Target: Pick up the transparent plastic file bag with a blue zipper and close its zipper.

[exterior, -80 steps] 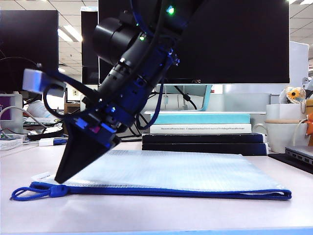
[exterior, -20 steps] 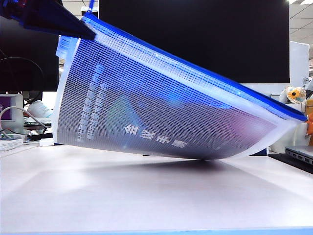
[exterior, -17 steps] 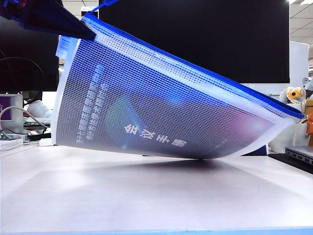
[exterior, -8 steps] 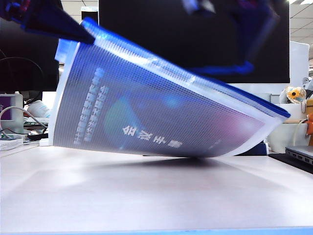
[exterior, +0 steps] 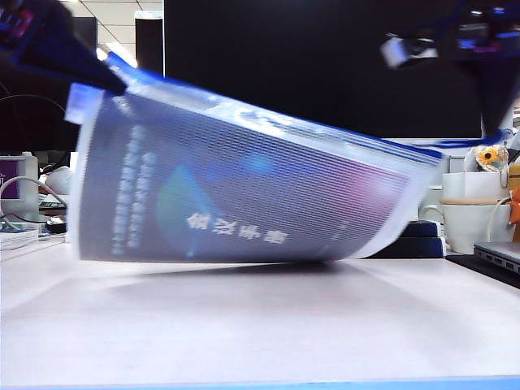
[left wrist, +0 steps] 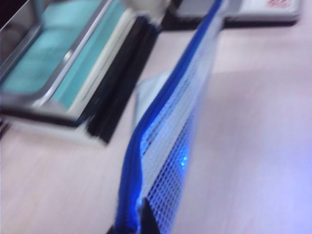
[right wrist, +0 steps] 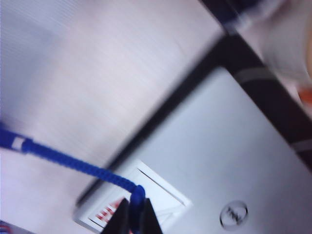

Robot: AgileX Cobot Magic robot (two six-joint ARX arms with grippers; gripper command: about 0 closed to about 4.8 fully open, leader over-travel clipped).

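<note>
Zipping is under way: left gripper (left wrist: pixel 134 225) fingers pinch the bag (exterior: pixel 244 195) corner, held tilted above the surface; right gripper (right wrist: pixel 134 214) fingers clamp the cord (right wrist: pixel 73 163). Next, open the right gripper and let go of the cord.

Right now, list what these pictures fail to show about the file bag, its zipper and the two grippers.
- Zipper slider: not visible anywhere; motion blur smears the file bag's blue edge in the exterior view, so how far it is closed is unclear.
- Left gripper: shut on the bag's blue edge, cropped by the left wrist view's edge.
- Right gripper: shut on the cord pull, mostly cropped.
- Books: titles blurred.
</note>
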